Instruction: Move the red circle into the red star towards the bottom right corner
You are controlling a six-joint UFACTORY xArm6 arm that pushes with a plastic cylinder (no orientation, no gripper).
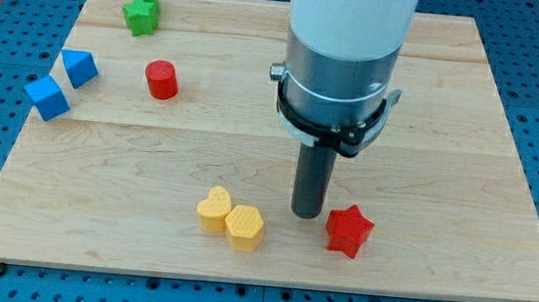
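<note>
The red circle point(161, 79) is a short red cylinder in the upper left part of the wooden board point(447, 137). The red star point(349, 230) lies near the view's bottom, right of centre. My tip point(307, 213) is the lower end of the dark rod and rests on the board just left of the red star, close to it. The tip is far to the lower right of the red circle.
A yellow heart point(214, 208) and a yellow hexagon point(244, 227) sit together left of the tip. Two blue blocks point(47, 97) point(79, 67) lie at the left edge. Two green blocks point(142, 10) stand at the top left.
</note>
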